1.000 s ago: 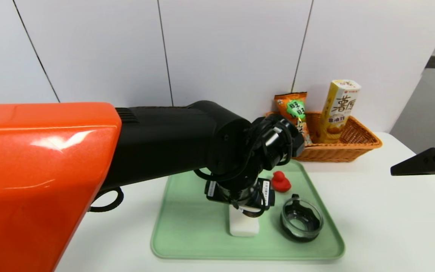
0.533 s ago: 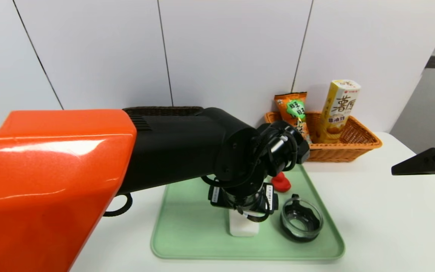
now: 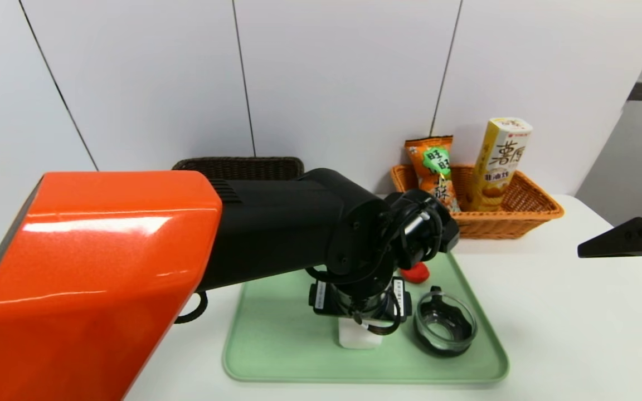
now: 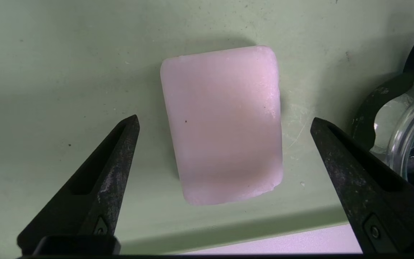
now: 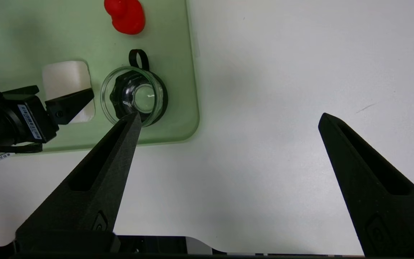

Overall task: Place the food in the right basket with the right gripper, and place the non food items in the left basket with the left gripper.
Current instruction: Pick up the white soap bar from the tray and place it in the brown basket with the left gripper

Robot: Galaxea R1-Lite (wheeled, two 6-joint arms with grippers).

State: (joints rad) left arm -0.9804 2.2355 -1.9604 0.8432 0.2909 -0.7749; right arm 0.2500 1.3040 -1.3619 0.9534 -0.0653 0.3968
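Nearest, on the smooth green tray, a pale waxy soap bar – rounded corners, lying flat. Poised above it, left gripper spread wide, one matte black tapered finger on either side, neither touching. Just beside the soap, a round glass jar with black outer sleeve and loop. Behind, a glossy red duck, half hidden in the head view. Off to the side over bare white table, right gripper agape, empty. Farthest – woven orange basket with snack bag and tall yellow carton; dark wicker basket behind the left arm
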